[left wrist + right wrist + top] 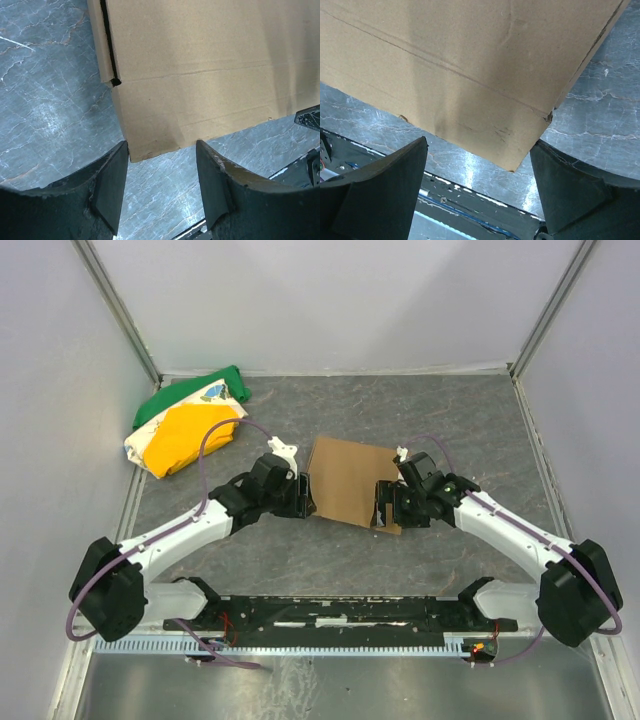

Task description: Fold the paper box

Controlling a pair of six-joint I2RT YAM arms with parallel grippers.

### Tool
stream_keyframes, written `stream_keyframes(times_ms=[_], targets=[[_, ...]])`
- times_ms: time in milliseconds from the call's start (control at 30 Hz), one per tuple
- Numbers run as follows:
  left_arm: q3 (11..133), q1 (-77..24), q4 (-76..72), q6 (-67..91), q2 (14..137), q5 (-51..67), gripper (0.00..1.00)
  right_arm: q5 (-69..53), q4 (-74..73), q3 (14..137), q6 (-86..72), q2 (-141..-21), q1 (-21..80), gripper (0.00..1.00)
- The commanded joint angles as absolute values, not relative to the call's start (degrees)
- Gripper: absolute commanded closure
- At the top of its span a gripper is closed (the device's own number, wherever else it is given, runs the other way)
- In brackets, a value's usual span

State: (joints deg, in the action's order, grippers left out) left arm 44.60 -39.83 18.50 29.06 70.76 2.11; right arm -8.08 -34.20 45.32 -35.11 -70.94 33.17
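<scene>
Counting two arms at the near edge, one pincer each. Left pincer [161, 150] open, dark matte fingers bracketing a left corner of the single paper box [200, 75], not clamped. Right pincer [479, 146] spread wide, unclamped, with a right corner of the box between its fingers. Box is plain brown cardboard, creased, with a slotted flap, lying mid-surface between both pincers. Surface [450, 420] is grey and marbled. One cloth bundle [185, 425], green, yellow and white, crumpled, far left, well apart from the box
</scene>
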Motion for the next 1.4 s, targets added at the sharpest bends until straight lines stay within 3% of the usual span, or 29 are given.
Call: stream_keyframes(times_ms=[0, 767, 1100, 1367], targets=[[46.3, -40.0, 17.4, 28.7, 70.7, 5.0, 0.38, -8.9, -33.0, 47.8, -35.0, -69.7, 33.4, 0.09], [41.1, -40.0, 7.4, 28.3, 76.2, 3.8, 0.39, -8.2, -28.9, 45.5, -34.3, -74.1, 33.4, 0.09], [34.5, -40.0, -4.8, 31.4, 78.3, 2.5, 0.41, -4.1, -22.3, 42.1, -31.7, -74.8, 33.4, 0.06], [33.3, -40.0, -7.3, 31.4, 81.2, 0.7, 0.41, 3.2, -29.3, 44.7, -28.8, -71.0, 33.4, 0.06]])
